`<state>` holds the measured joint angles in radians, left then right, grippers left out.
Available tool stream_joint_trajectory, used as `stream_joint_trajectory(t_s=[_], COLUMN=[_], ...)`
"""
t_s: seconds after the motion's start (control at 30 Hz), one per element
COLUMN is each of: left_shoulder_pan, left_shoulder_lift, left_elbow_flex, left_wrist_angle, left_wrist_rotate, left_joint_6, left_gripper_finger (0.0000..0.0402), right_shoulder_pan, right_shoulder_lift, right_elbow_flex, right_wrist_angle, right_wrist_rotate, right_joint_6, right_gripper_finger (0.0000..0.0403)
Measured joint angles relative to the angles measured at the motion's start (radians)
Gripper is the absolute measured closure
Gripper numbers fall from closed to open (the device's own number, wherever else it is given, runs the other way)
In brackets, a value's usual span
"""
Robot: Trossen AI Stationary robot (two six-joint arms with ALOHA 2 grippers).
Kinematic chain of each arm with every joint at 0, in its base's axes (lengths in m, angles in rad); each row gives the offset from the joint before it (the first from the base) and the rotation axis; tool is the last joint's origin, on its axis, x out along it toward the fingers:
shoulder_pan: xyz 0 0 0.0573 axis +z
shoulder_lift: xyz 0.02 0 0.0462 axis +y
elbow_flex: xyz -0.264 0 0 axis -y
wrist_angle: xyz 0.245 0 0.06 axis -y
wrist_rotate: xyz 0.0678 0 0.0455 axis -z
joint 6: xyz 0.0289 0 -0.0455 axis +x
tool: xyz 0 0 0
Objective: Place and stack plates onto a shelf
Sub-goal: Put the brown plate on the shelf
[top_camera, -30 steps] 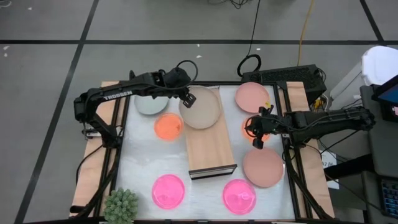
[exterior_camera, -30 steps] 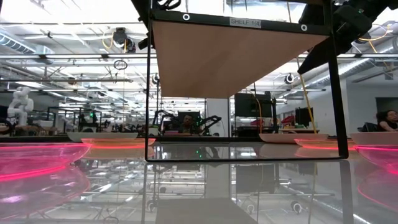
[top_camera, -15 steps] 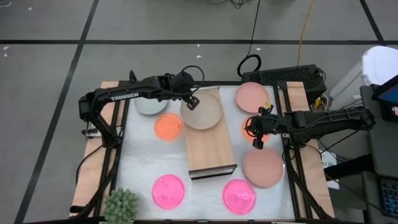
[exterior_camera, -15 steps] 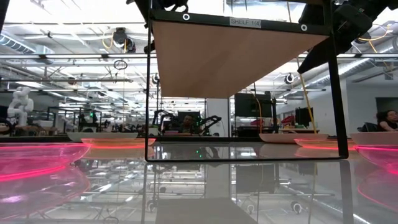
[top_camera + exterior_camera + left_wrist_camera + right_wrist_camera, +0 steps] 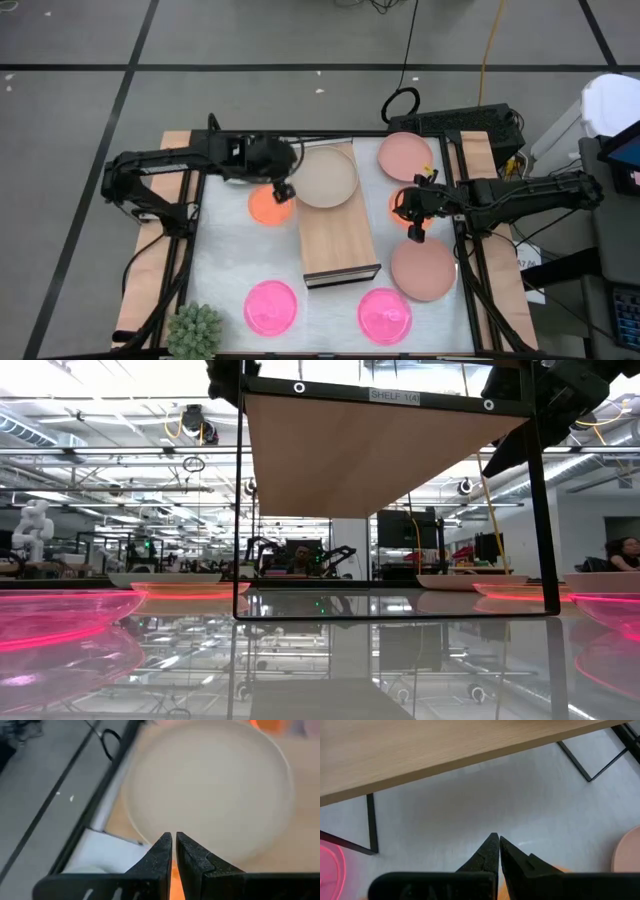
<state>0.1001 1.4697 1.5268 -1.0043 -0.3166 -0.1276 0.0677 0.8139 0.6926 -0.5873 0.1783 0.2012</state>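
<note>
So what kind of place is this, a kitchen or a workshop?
Most likely a robotics lab or workshop: open ceiling ducts, rows of workstation monitors behind the table, and a seated person at the far side.

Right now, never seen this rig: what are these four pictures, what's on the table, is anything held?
Two dark robot arms work at a white table. One camera looks straight down, one sits at table height, and one rides on each wrist. From above, a light-wood shelf stands mid-table with a beige plate on its far end. Around it lie pink and orange plates and a spiky plant. The left gripper hangs over a small orange plate, fingers nearly together, holding nothing. The right gripper is shut and empty beside the shelf.
</note>
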Motion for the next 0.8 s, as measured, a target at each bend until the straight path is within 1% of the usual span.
stream_joint_trajectory(t_s=[0.13,0.33,0.6,0.7,0.8], left_shoulder_pan=[-0.073,-0.120,-0.142,-0.141,-0.141], left_shoulder_lift=[-0.037,-0.115,-0.218,-0.238,-0.236], left_elbow_flex=[-0.070,-0.264,-0.537,-0.610,-0.657], left_wrist_angle=[0.046,0.228,0.524,0.597,0.652], left_wrist_rotate=[-0.024,-0.068,-0.089,-0.090,-0.098], left_joint_6=[0.033,0.001,-0.023,-0.032,-0.033], left_gripper_finger=[0.0371,0.0371,0.0371,0.0371,0.0371], right_shoulder_pan=[0.000,0.000,0.001,0.001,0.001], right_shoulder_lift=[0.000,0.000,0.000,0.000,0.000], right_elbow_flex=[0.000,0.000,0.000,0.000,0.000], right_wrist_angle=[0.002,0.005,0.013,0.015,0.017], right_wrist_rotate=[0.000,0.000,0.001,0.002,0.002], right_joint_6=[0.004,0.014,-0.003,-0.004,-0.004], right_gripper_finger=[0.0403,0.0403,0.0403,0.0403,0.0403])
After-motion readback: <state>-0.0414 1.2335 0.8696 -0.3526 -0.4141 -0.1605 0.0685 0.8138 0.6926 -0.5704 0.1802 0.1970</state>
